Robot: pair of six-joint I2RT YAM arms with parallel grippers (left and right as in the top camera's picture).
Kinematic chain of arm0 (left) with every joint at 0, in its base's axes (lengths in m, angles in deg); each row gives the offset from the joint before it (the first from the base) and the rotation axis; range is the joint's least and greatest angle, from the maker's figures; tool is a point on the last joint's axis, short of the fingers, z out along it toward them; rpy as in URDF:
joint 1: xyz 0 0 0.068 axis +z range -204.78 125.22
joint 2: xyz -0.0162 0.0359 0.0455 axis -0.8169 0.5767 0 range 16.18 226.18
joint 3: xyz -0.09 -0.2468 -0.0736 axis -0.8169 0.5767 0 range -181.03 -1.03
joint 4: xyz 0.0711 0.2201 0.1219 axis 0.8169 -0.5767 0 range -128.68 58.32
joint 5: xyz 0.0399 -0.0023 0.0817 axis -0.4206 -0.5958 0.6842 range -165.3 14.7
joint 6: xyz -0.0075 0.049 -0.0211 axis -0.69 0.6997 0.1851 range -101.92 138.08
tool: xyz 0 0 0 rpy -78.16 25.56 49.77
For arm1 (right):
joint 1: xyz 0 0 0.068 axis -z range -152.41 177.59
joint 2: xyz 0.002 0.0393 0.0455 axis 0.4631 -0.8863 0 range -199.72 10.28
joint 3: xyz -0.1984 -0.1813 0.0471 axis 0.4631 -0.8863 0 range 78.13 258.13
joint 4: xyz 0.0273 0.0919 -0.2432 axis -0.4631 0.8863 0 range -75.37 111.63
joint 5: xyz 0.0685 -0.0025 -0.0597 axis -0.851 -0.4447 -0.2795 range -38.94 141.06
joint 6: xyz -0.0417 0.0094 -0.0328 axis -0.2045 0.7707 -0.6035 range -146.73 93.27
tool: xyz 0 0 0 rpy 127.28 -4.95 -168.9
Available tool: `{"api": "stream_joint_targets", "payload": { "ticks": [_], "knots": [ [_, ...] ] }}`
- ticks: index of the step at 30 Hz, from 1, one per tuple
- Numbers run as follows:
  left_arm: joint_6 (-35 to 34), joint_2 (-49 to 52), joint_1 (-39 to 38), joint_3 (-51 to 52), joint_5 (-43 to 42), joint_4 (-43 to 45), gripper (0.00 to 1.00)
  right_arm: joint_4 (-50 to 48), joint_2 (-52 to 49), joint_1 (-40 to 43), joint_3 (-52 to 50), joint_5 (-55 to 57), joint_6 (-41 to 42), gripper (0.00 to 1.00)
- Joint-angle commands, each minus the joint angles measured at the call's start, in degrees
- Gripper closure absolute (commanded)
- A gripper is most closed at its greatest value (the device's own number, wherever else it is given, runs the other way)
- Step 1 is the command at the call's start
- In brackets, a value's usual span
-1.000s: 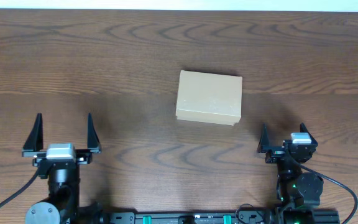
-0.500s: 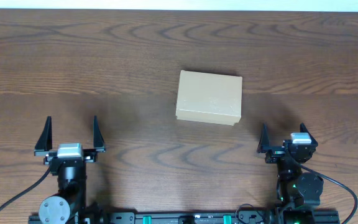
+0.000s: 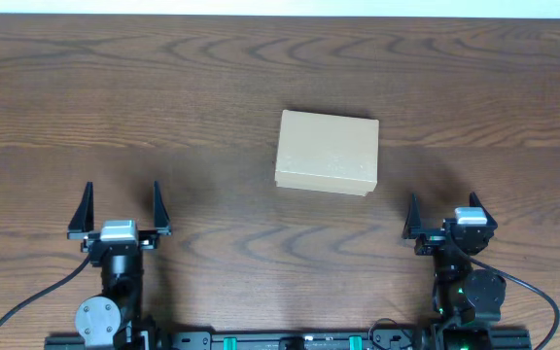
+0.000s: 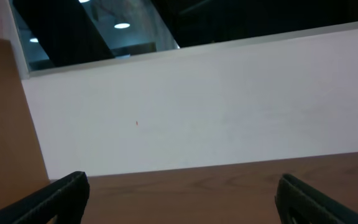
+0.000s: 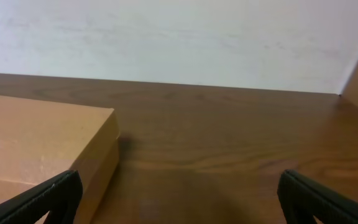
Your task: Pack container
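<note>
Two grippers are in view, both unloaded and both near the front edge of the worktop [image 3: 163, 87].

1. Left gripper [image 3: 122, 190]: it stands at the front left with its jaws spread wide and nothing between them. Its fingers point toward the far edge of the worktop. In the left wrist view the two dark fingers [image 4: 61, 194] show, at the lower corners of the frame. A strip of brown worktop and a pale wall [image 4: 229, 106] lie beyond them. A corner of the container appears at the right edge of that view.

2. Right gripper [image 3: 443, 200]: it stands at the front right, likewise with its jaws fully apart and empty. It touches nothing.

3. Container [image 3: 327, 153]: this is a plain tan cardboard box resting flat on the worktop, a little right of centre. Its lid is down and lies level. It sits turned slightly out of square with the worktop edges. It lies well apart from the left gripper and nearer the right gripper, forward and to the left of the latter. A gap of bare wood separates them in the overhead view. In the right wrist view the box fills the lower left, with its top face and one side wall visible. The left finger [image 5: 45, 198] overlaps it in the frame, and contact cannot be confirmed from that angle.

4. Other items: black cables [image 3: 37, 292] trail from both arm bases. A dark rail [image 3: 290, 340] with green fittings runs along the near edge between the bases.
</note>
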Motion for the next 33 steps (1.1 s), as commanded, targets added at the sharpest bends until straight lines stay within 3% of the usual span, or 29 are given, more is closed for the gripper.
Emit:
{"api": "stream_joint_targets", "payload": {
  "ticks": [1,5,10,14,33],
  "knots": [
    [-1.4,-0.5,0.3,0.7,0.1,0.2,0.05,0.3,0.3,-0.1,-0.1,0.4,0.3,0.01],
    [-2.4,-0.5,0.3,0.7,2.5,-3.5,0.05,0.3,0.3,-0.1,-0.1,0.4,0.3,0.01],
    [-9.0,-0.5,0.3,0.7,2.0,-15.7,0.05,0.3,0.3,-0.1,-0.1,0.4,0.3,0.01],
    [-10.0,-0.5,0.2,0.7,1.2,-23.0,0.05,0.3,0.3,-0.1,-0.1,0.4,0.3,0.01],
    [-9.5,-0.5,0.2,0.7,1.7,-23.2,0.05,0.3,0.3,-0.1,-0.1,0.4,0.3,0.01]
  ]
}}
